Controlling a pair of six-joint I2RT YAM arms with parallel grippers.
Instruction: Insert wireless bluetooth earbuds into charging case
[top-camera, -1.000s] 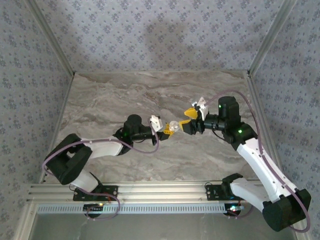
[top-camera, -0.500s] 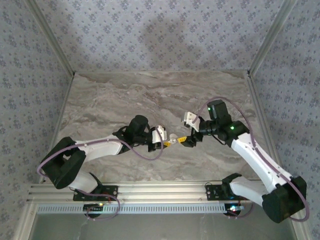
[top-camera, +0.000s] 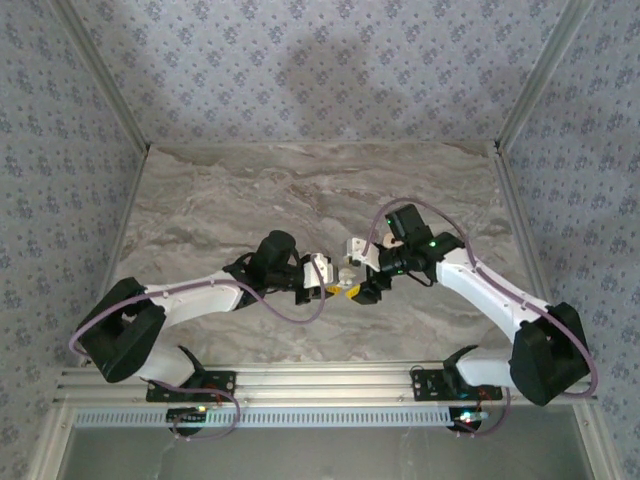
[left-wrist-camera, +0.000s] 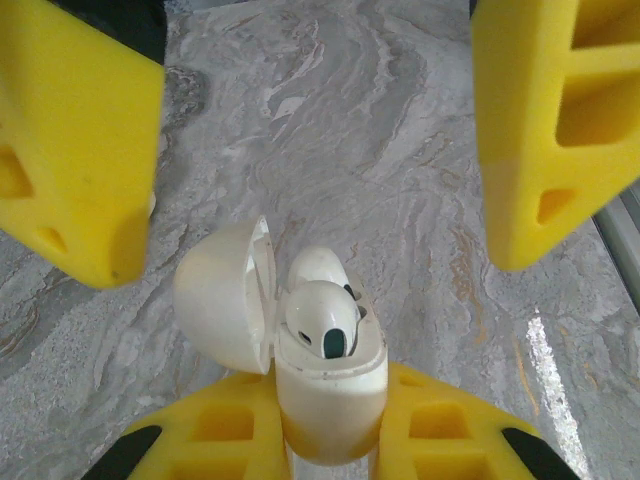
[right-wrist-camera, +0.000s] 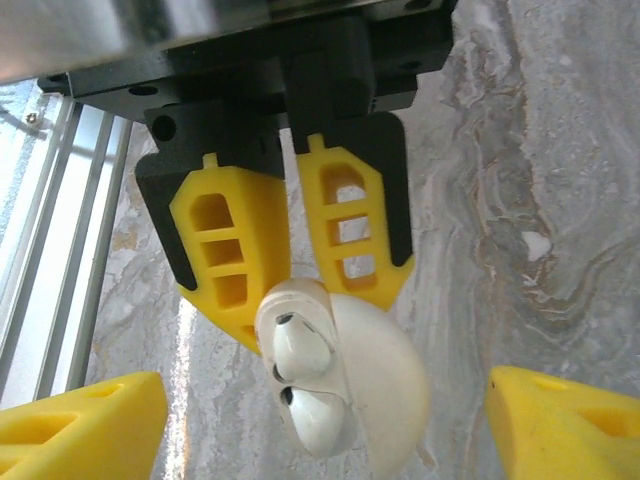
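**Overhead view, near to far.** An aluminium rail (top-camera: 300, 382) carries both arm bases. The left arm (top-camera: 195, 295) lies low and stretched rightward over the marbled desk (top-camera: 300, 190). The right arm (top-camera: 490, 295) climbs from its base, folds at the wrist and reaches leftward. The left end effector (top-camera: 328, 288) and the right end effector (top-camera: 357, 291) face each other tip to tip at mid-desk. Between them the charging case (top-camera: 347, 279) is only a pale speck, too small to tell whether it is open. Patterned walls (top-camera: 320, 70) close the far side.

**Left wrist view.** The left end effector pinches the lower body of the white case, with one yellow finger (left-wrist-camera: 440, 420) on each side. The lid (left-wrist-camera: 225, 295) is swung open to the left. Two earbuds (left-wrist-camera: 322, 320) sit in the case, one behind the other. Beyond it, the right end effector's fingers (left-wrist-camera: 555, 130) stand spread wide, one on either side of the case and touching neither.

**Right wrist view.** The same grip appears from the opposite side, with the black finger mounts (right-wrist-camera: 250, 130) above the yellow fingers. The open lid shows as a dome to the right of both seated earbuds. The right end effector's own fingertips (right-wrist-camera: 90, 425) sit in the lower corners, well apart.
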